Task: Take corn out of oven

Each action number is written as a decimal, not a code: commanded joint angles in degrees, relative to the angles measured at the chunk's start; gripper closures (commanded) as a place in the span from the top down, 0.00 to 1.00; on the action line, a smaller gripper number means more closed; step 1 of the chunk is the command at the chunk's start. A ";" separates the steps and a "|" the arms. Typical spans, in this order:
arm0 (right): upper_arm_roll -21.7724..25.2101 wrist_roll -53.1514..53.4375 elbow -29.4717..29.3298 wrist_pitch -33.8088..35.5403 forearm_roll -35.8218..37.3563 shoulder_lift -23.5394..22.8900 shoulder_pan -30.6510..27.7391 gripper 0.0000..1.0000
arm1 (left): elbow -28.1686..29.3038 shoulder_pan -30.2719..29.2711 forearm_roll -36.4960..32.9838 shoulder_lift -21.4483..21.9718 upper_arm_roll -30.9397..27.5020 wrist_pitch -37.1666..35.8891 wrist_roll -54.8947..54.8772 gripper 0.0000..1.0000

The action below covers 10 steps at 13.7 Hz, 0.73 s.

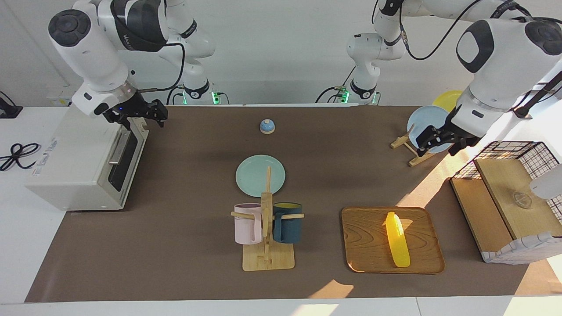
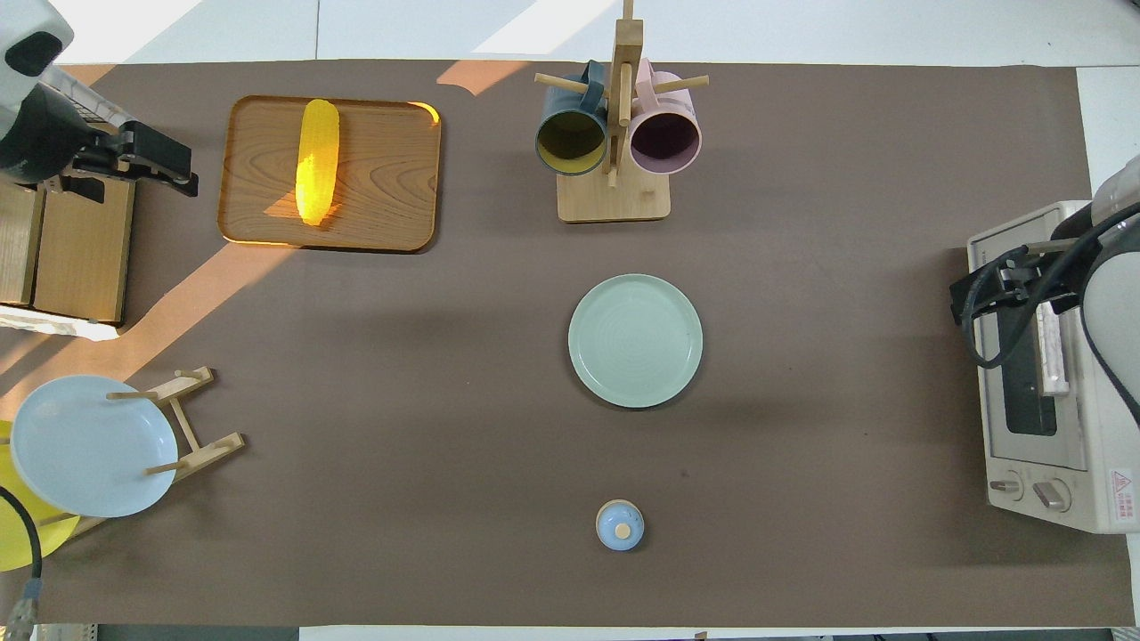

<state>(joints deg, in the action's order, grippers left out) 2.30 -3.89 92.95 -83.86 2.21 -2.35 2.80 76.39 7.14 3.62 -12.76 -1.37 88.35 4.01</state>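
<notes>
Looking at the tabletop (image 1: 175, 245), you can see the corn (image 1: 398, 239) lying flat along the wooden tray (image 1: 364, 232), at the left arm's end and well apart from the oven (image 1: 83, 162) at the right arm's end. That placement reads as the job being essentially done: the cob is out and resting where it cannot roll off, since the tray's raised rim hems it in.

Your left tool (image 1: 441, 140) hangs empty in the air over the wooden crate beside the tray with its fingers spread apart, gripping nothing. Your right tool (image 1: 138, 115) sits at the top edge of the oven's dark glass door (image 1: 125, 158), fingers apart too. The door looks shut, though from this angle you cannot be quite sure, nor whether the tool touches the door. Holding there makes sense as a waiting post by the door
</notes>
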 commanded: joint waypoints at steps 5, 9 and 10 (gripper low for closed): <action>0.16 0.63 1.70 -0.95 -1.15 1.47 0.27 1.00 | 22.13 2.54 -1.16 16.01 0.84 1.56 3.02 1.00; 0.07 0.63 1.70 -0.95 -1.06 1.47 0.27 1.00 | 16.88 -1.60 -1.16 13.12 4.89 1.49 2.14 1.00; 0.07 0.63 1.70 -0.95 -1.06 1.47 0.27 1.00 | 16.78 -1.34 -1.16 13.20 4.72 0.96 2.14 1.00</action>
<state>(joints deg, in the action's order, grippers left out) 2.23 -3.89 92.96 -83.86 2.21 -2.28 2.90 94.80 6.47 3.51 1.09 2.67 90.26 5.97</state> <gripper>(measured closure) 0.000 0.000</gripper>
